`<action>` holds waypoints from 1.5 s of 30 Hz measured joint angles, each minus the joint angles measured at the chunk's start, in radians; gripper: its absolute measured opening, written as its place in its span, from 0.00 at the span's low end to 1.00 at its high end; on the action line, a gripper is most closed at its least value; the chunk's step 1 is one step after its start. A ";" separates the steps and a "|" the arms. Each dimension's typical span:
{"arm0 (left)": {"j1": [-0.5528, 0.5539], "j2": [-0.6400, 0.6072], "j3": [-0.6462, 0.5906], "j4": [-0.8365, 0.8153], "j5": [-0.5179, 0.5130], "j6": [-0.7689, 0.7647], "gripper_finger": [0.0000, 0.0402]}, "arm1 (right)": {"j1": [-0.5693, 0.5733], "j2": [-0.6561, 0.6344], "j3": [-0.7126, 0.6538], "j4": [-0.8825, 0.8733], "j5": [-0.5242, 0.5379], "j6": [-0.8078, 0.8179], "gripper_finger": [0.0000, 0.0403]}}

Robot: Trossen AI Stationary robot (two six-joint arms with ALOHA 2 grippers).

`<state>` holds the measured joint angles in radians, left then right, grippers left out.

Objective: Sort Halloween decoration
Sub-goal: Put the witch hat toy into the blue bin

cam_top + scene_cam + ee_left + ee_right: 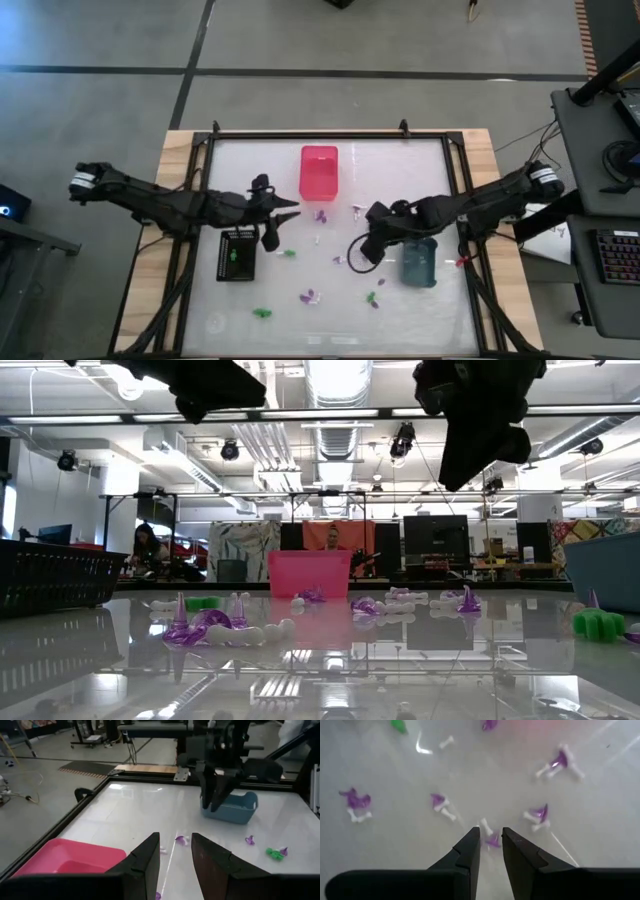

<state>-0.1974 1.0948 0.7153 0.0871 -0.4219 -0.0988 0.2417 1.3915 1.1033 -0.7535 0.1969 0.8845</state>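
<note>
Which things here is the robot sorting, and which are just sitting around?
For the job:
- purple pieces
- green pieces
- white bone pieces
- pink bin
- black bin
- grey-blue bin

Just around:
- keyboard
- cables

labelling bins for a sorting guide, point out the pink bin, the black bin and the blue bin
pink bin (319,172), high view, middle of its floor
black bin (236,257), high view, its dark floor
blue bin (419,262), high view, its inside
</note>
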 joint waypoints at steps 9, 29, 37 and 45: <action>-0.016 -0.035 -0.013 -0.029 -0.043 -0.005 0.24 | 0.000 0.176 0.170 -0.181 -0.092 0.024 0.19; -0.016 -0.033 -0.012 -0.038 -0.044 0.045 0.24 | 0.005 0.401 0.236 -0.188 -0.209 0.086 0.23; -0.016 -0.033 -0.012 -0.045 -0.044 0.056 0.24 | 0.005 0.424 0.236 -0.179 -0.209 0.099 0.22; -0.016 -0.033 -0.012 -0.045 -0.080 0.065 0.24 | 0.005 0.426 0.233 -0.164 -0.196 0.112 0.22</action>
<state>-0.2134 1.0622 0.7036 0.0425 -0.5018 -0.0336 0.2466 1.8179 1.3363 -0.9177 0.0014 0.9967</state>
